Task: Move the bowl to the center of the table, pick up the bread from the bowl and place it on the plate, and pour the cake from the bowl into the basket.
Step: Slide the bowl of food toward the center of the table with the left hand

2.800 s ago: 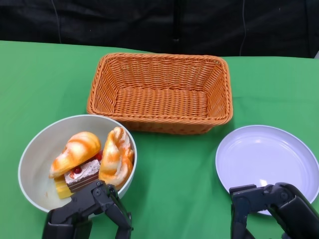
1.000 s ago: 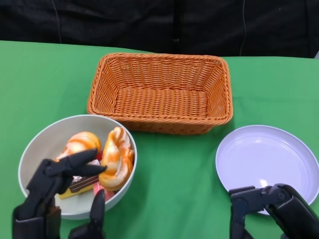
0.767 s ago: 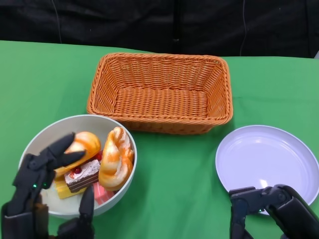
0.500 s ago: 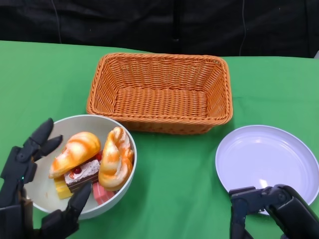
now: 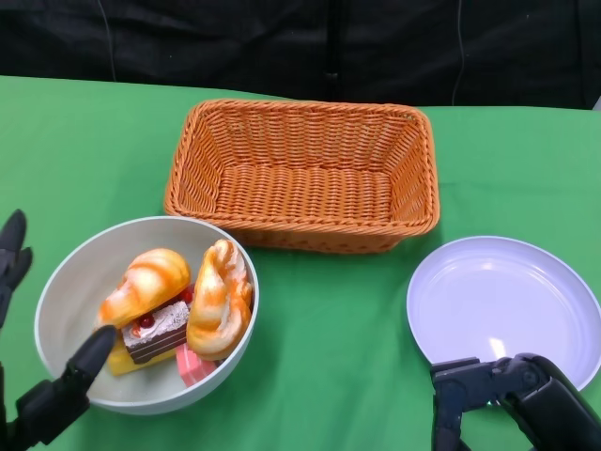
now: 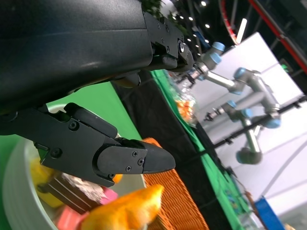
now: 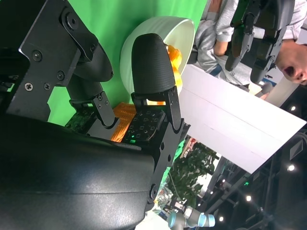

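Head view, near to far.

1. Left hand (image 5: 42, 399): lower-left corner, fingers spread wide, holding nothing. One finger lies over the near-left rim of the bowl, others out past its left side; looks set to straddle the rim for a grip, prob. ahead of the slide to centre.
2. Right hand (image 5: 512, 404): lower right, at the near edge of the plate, nothing in it. Fingers bent inward; how far they close, cannot tell.
3. Bowl (image 5: 70, 272): pale, front-left of table, well off centre, so step 1 reads as not yet done. Holds 2 bread pcs (image 5: 221, 299) leaning together, cake slice (image 5: 156, 328) wedged under/between them w/ red topping, plus small yellow and pink bits.
4. Plate (image 5: 498, 301): pale purple, front-right, bare; awaiting bread.
5. Basket (image 5: 305, 174): orange wicker, rectangular, behind and between bowl and plate, nothing inside; awaiting cake.
6. Green cloth (image 5: 329, 348): covers table.
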Motion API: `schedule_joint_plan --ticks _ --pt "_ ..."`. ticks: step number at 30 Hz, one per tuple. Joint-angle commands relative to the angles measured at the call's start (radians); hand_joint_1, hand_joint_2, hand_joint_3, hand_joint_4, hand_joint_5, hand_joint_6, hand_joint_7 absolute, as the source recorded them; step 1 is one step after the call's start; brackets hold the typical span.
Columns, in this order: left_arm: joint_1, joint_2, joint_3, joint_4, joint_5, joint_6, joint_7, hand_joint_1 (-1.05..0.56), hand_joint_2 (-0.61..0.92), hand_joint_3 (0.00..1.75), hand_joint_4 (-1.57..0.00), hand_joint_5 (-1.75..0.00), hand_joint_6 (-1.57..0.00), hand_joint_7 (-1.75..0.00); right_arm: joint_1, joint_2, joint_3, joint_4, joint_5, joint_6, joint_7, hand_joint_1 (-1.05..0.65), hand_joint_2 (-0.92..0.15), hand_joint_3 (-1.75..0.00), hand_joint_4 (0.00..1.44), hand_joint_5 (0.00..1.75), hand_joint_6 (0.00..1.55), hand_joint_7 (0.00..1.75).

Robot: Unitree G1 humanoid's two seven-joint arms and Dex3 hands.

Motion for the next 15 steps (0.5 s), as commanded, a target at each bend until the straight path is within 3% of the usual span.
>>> schedule_joint_plan --ticks 1,4,11,15 --pt "-0.011 0.034 0.023 -0.013 0.013 0.049 0.013 -0.55 0.92 0.44 0.0 -0.37 -0.07 -0.1 0.006 -0.006 0.003 -0.016 0.006 0.0 0.0 0.17 -0.09 -1.75 1.09 1.55 1.08 1.26" --pt "-0.014 0.045 0.035 -0.031 0.018 0.116 0.012 -0.57 0.92 0.45 0.0 -0.31 -0.06 -0.09 0.008 -0.007 0.003 -0.025 0.008 0.005 0.0 0.17 -0.09 -1.75 1.1 1.56 1.08 1.26" --pt "-0.036 0.08 0.057 -0.023 -0.029 0.207 -0.014 -0.57 0.92 0.5 -0.01 -0.34 -0.06 -0.08 0.013 -0.013 0.005 -0.03 0.018 0.008 0.007 0.15 -0.09 -1.75 1.09 1.56 1.08 1.26" --pt "-0.049 0.107 0.058 -0.044 -0.068 0.341 -0.053 -0.57 0.92 0.53 0.0 -0.36 -0.07 -0.08 0.019 -0.019 0.0 -0.038 0.02 0.015 0.012 0.15 -0.09 -1.75 1.09 1.56 1.08 1.26"
